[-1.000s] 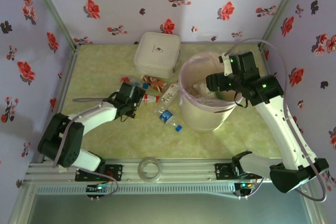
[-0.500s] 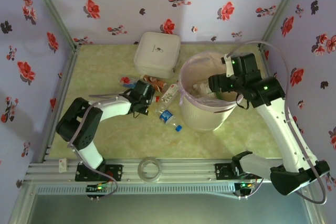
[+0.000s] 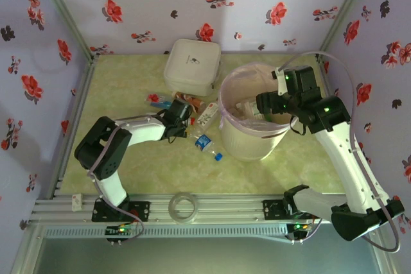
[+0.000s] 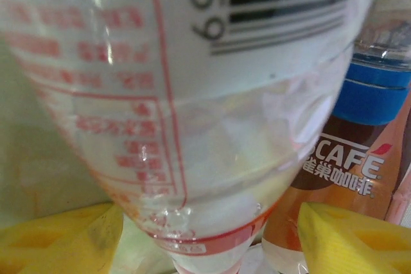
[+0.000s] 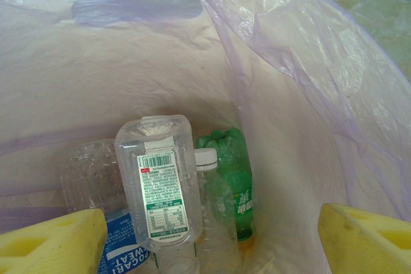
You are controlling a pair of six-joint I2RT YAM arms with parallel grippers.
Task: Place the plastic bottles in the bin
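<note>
Swung in beside the bin (image 3: 247,149), the left gripper (image 3: 182,115) straddles a clear red-printed bottle (image 4: 192,126), jaws narrowing but not clamped; the right gripper (image 5: 205,235) hangs open, empty, over it.

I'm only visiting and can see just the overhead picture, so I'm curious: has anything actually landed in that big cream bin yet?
Observer: Yes. The right wrist camera looks down into the bin and shows a green bottle inside it.
Operator: Just that one?
Observer: No. A clear bottle with a white label lies right beside it.
Operator: And what is the left arm busy with?
Observer: Its wrist camera shows a clear bottle with red print between the left gripper's yellow fingers. Whether they press on it, I cannot tell.
</note>
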